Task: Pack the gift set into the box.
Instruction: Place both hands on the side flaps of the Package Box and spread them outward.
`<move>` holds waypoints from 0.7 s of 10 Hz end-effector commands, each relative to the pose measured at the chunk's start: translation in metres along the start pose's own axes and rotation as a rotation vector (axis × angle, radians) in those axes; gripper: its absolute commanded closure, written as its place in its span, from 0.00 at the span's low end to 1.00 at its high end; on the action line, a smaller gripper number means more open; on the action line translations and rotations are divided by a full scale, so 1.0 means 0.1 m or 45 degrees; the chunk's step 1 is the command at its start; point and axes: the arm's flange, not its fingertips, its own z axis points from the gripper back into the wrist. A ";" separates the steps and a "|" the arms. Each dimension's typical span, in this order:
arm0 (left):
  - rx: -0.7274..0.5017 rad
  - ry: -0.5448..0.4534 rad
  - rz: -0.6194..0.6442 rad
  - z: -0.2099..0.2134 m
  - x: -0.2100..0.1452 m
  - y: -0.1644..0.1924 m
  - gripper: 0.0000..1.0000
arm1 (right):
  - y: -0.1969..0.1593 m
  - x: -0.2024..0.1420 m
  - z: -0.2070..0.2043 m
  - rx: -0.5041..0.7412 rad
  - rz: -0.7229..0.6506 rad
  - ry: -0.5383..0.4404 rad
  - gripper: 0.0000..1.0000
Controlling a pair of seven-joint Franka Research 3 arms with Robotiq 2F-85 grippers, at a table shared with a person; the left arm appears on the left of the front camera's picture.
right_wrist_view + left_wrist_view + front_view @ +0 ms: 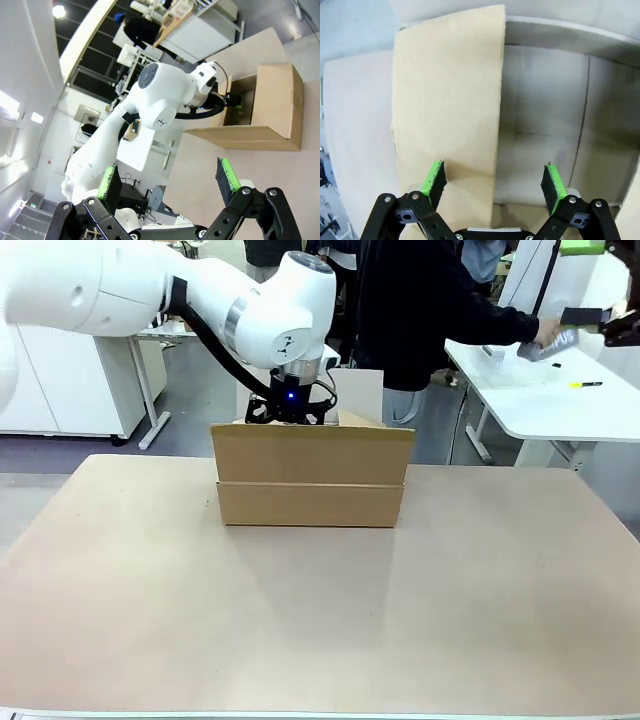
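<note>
The large plain brown corrugated cardboard box [310, 502] stands on the light brown table [300, 630], in the middle of its far part, and its top is open. The near flap [312, 454] rises above the body of the box and is a little wider than it. A paler panel [362, 390] stands upright at the far side. The white left arm [270, 310] comes from the left, passes over the table and bends down into the open top. In the front view the near flap hides its fingertips.

In the left wrist view the left gripper [495, 182] is released. Its two black fingers with green pads [436, 181] are wide apart and nothing is between them. This view looks down into the box. A tan cardboard sheet [450, 100] covers the left half of it, and the long edge of the sheet runs down between the two fingers. On the other side of this edge are the grey, shadowed inner walls [545, 125]. I cannot tell if a finger touches the sheet.

The right gripper [169, 182] is also released, with the fingers wide apart and empty, well apart from the box.

A person [410, 320] in a dark top stands behind the box and stretches one arm to a white table [560, 405] at the right. The hand [548, 337] holds a small silvery thing; I cannot tell what it is.
</note>
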 end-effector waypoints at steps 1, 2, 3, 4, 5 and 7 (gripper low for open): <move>-0.002 -0.003 0.010 -0.01 0.03 0.04 0.00 | 0.00 0.04 -0.04 0.037 0.029 -0.013 0.00; 0.148 -0.095 0.170 -0.04 0.05 0.04 0.00 | 0.00 0.04 -0.04 0.037 0.029 -0.013 0.00; 0.240 -0.131 0.240 -0.08 0.06 0.01 0.00 | 0.00 0.04 -0.04 0.037 0.029 -0.013 0.00; 0.273 -0.131 0.246 -0.12 0.07 0.00 0.00 | 0.00 0.04 -0.04 0.037 0.029 -0.013 0.00; 0.295 -0.125 0.250 -0.15 0.09 0.01 0.00 | 0.00 0.04 -0.04 0.037 0.029 -0.013 0.00; 0.351 -0.138 0.290 -0.17 0.10 0.03 0.00 | 0.00 0.04 -0.04 0.037 0.029 -0.013 0.00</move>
